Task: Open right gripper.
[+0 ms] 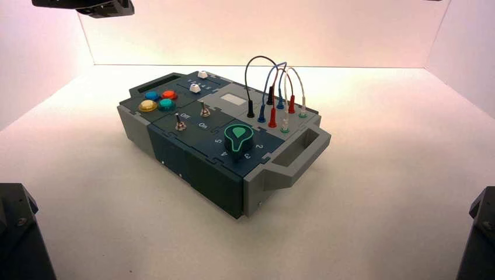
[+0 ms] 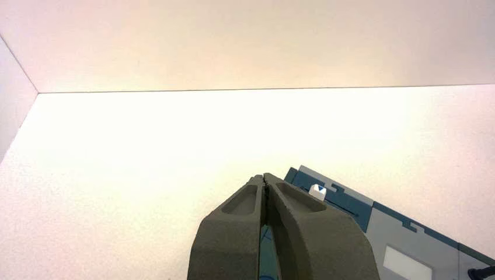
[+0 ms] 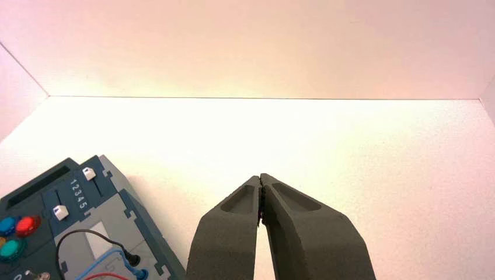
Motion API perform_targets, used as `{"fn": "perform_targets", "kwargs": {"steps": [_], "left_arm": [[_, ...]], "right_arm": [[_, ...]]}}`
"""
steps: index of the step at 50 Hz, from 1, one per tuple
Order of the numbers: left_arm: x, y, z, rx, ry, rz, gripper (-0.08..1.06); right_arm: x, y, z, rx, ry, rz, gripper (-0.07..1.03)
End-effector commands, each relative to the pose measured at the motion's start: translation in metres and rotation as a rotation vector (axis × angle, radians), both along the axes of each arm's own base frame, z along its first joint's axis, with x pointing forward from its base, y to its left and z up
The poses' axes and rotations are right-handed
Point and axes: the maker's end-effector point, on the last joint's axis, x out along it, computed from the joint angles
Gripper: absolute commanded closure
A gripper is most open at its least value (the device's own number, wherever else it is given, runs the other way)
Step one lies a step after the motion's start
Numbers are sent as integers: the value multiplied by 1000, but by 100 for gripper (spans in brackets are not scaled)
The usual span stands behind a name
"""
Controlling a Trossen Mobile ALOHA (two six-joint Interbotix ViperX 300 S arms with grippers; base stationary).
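My right gripper (image 3: 260, 178) is shut with its fingertips touching and nothing between them. It hangs over bare white table, to the right of the box (image 3: 117, 216). In the high view only a thin dark sliver of it (image 1: 433, 0) shows at the top right edge. My left gripper (image 2: 264, 178) is also shut and empty, held above the box's far left end (image 2: 350, 204). It shows at the top left of the high view (image 1: 87, 6).
The grey and blue box (image 1: 192, 169) stands turned at mid-table, with coloured buttons (image 1: 157, 100), two toggle switches (image 1: 204, 109), a green-edged knob (image 1: 238, 139), two white sliders (image 1: 195, 87) and looped wires (image 1: 274, 87). White walls enclose the table. Black corner blocks (image 1: 17, 233) sit at the front.
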Motion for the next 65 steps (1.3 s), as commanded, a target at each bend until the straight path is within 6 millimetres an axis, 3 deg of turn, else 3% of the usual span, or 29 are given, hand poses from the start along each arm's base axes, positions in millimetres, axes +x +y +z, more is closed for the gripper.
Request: {"fn": "perform_targets", "kwargs": {"steps": [1, 38, 41, 47, 65], "left_arm": [[10, -1, 15, -8, -44, 3, 100], [11, -2, 11, -5, -33, 3, 100], [11, -2, 12, -4, -35, 2, 101], [10, -1, 12, -5, -35, 3, 100], [10, -1, 12, -4, -35, 4, 101]], "right_arm": [[3, 0, 7, 7, -22, -7, 99], [5, -1, 6, 10, -26, -16, 98], [5, -1, 8, 11, -29, -16, 91], [6, -1, 7, 10, -27, -17, 62], [12, -1, 0, -5, -9, -23, 14]]}}
